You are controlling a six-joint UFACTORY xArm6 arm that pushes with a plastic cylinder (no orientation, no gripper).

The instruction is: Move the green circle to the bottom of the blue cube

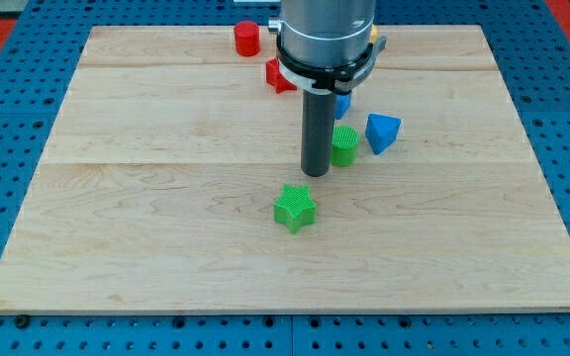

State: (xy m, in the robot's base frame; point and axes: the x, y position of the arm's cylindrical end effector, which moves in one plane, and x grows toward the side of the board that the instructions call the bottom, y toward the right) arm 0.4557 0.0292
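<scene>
On the wooden board (pixel 166 247), which fills most of the view over a blue pegboard (pixel 8 99), my arm comes down from the view's top as a broad grey housing ending in the dark rod. My tip (pixel 315 174) rests on the wood just to the view's left of the green circle (pixel 344 145), so close that rod and block look to be touching or nearly so. There are no jaws on this rig, so nothing opens, closes or holds; the rod only pushes.

The relation that matters: the green circle lies to the view's right of my tip, and the blue cube (pixel 342 102) sits just above the circle toward the view's top, mostly hidden behind the arm's housing. By my judgement the circle is already roughly below the cube, perhaps needing only a small nudge.

Counting blocks, larger first: one green star (pixel 294 208) below my tip, well apart from it; one blue pyramid-like block (pixel 383 132) just right of the circle; one green circle; one red cylinder (pixel 247 39) near the top edge; one red block (pixel 279 76), shape unclear, partly behind the arm; one blue cube. Two green, two blue, two red, and one yellow block partly hidden behind the arm near the top edge.
</scene>
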